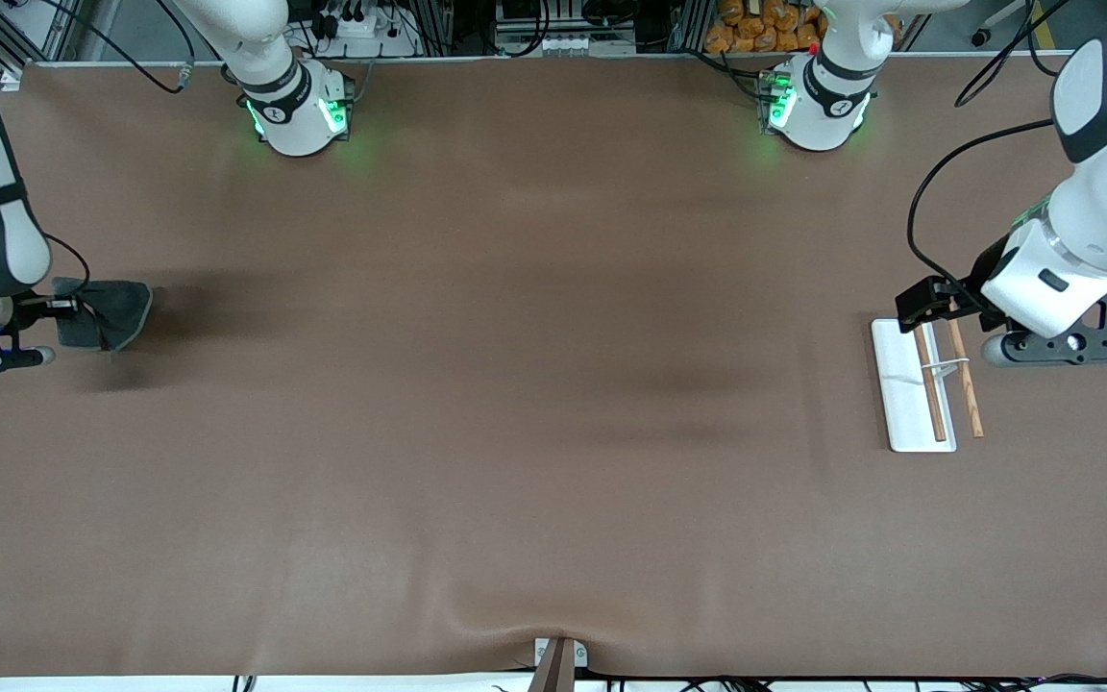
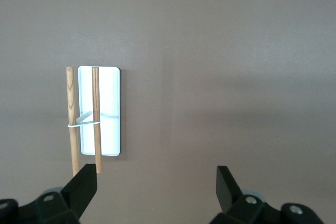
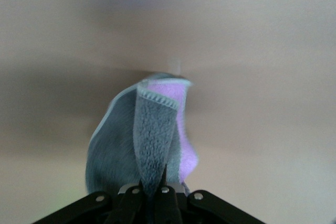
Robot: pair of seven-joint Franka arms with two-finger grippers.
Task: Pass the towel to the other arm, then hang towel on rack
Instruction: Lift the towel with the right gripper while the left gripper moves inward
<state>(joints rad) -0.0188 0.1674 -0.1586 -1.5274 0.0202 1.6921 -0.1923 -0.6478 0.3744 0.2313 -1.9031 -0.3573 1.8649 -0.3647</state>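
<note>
The towel (image 1: 116, 312), dark grey with a paler stitched edge, is at the right arm's end of the table. My right gripper (image 1: 61, 307) is shut on one fold of it. In the right wrist view the towel (image 3: 152, 135) bunches up out of my right gripper (image 3: 155, 183), one corner folded over. The other arm, my left one, holds its left gripper (image 1: 938, 306) open and empty over the rack's end nearest the bases. The rack (image 1: 895, 384) is a white plate with two brown rods (image 1: 930, 384). In the left wrist view the rack (image 2: 109, 114) lies ahead of my open left gripper (image 2: 156, 174).
Brown table covering (image 1: 534, 384) stretches between the two arms with nothing on it. A small bracket (image 1: 558, 658) sits at the table's edge nearest the front camera. Cables (image 1: 938, 183) trail from the left arm.
</note>
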